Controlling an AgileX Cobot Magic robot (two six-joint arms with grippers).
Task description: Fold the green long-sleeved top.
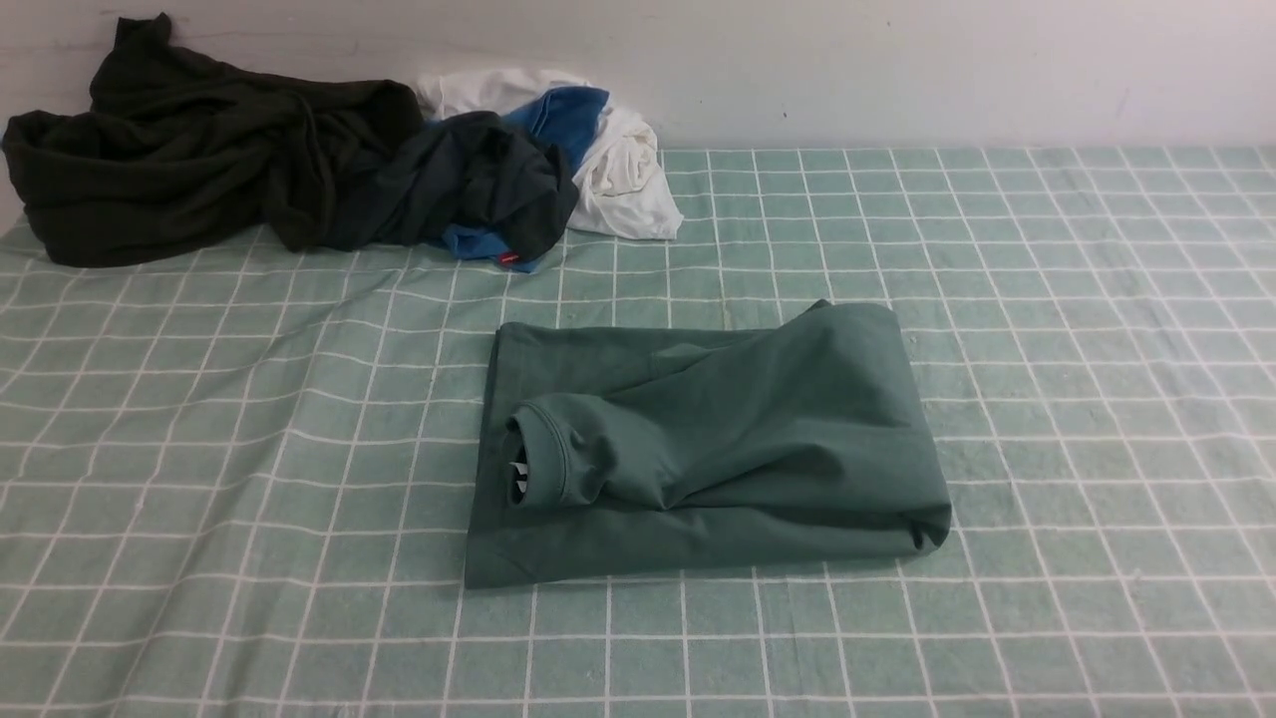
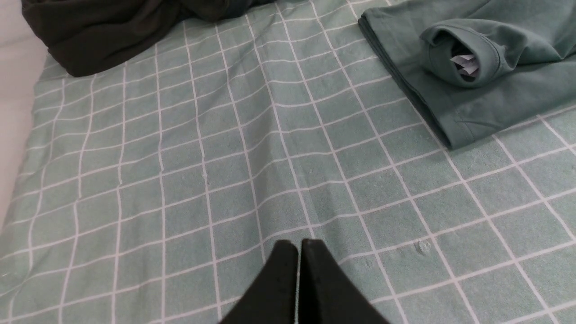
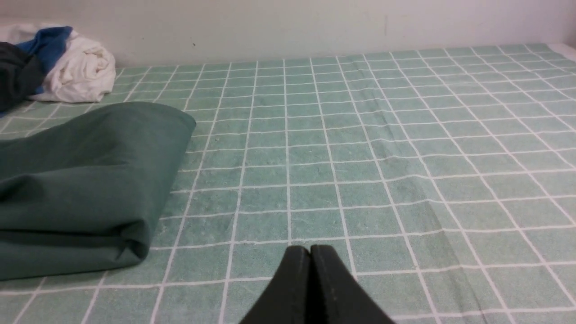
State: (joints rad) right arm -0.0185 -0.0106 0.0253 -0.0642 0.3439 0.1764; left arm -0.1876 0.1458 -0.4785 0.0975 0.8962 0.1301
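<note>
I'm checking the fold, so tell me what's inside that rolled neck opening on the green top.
Inside the neck opening of the green long-sleeved top, a small white label shows against dark shadow. Anything deeper in the folded layers is covered.

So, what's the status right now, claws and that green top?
Left claw shut, empty. Right claw shut, empty. Green top lies folded on the sheet. Nothing in the way.

Ahead of me, the folded top (image 1: 718,449) lies near the middle of the sheet (image 1: 1047,349), its neck opening on its left part. Behind it to my left, a dark garment (image 1: 189,150) is heaped against the wall (image 1: 897,60), a smaller clothes pile (image 1: 558,160) just right of it.
</note>
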